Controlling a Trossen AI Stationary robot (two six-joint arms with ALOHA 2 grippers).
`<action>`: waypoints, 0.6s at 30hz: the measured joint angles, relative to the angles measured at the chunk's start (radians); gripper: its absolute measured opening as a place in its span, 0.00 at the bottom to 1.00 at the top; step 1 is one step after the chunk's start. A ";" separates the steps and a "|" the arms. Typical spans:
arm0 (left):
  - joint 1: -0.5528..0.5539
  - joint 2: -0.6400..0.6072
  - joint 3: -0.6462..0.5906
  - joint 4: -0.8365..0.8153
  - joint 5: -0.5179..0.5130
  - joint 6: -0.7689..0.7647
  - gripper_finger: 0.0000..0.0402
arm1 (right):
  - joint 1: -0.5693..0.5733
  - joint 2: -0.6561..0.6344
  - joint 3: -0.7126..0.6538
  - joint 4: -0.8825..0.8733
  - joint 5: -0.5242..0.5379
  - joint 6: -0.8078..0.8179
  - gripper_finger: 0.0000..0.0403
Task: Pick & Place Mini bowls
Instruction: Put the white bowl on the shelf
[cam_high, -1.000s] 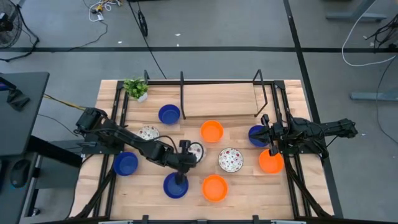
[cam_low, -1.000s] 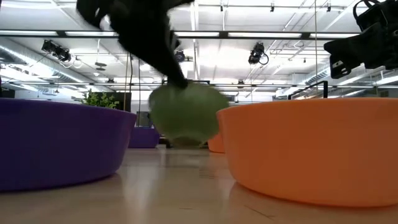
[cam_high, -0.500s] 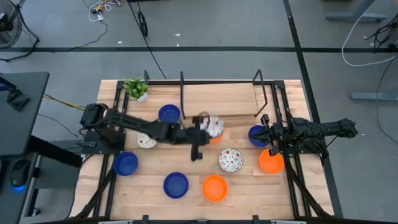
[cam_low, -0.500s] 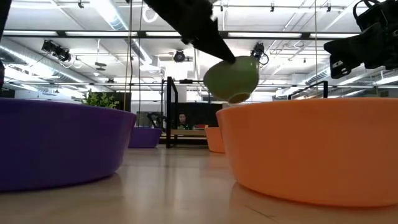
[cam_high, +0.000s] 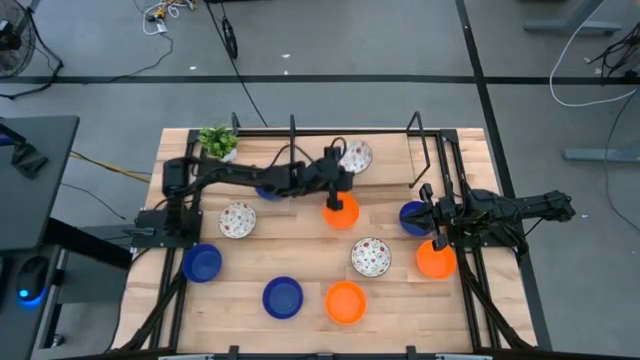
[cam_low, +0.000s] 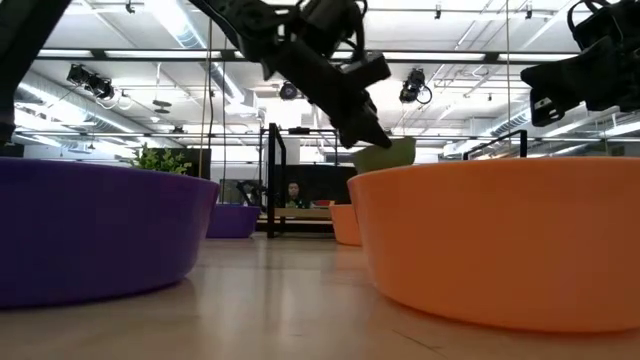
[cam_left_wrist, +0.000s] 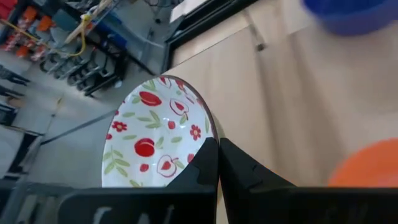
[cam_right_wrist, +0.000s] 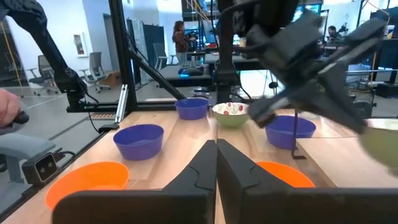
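Pinching a floral bowl (cam_high: 356, 156) by its rim, the left gripper (cam_high: 340, 172) hangs above the table (cam_high: 380, 160).

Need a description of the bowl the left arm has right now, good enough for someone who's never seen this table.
Start at the black wire rack along the table's far edge. The left gripper reaches there, shut on the rim of the floral bowl. It is white with red and green flowers and is carried above the wood; the other two floral bowls sit flat on the table.
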 joint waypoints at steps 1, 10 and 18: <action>0.008 0.014 0.019 -0.008 -0.001 0.008 0.01 | 0.000 0.000 0.000 0.000 -0.001 0.000 0.03; 0.058 0.106 0.122 -0.114 0.006 0.032 0.01 | 0.000 0.000 0.000 0.000 -0.002 0.000 0.03; 0.079 0.120 0.122 -0.124 -0.011 0.029 0.01 | 0.000 0.000 0.000 0.000 -0.001 0.000 0.03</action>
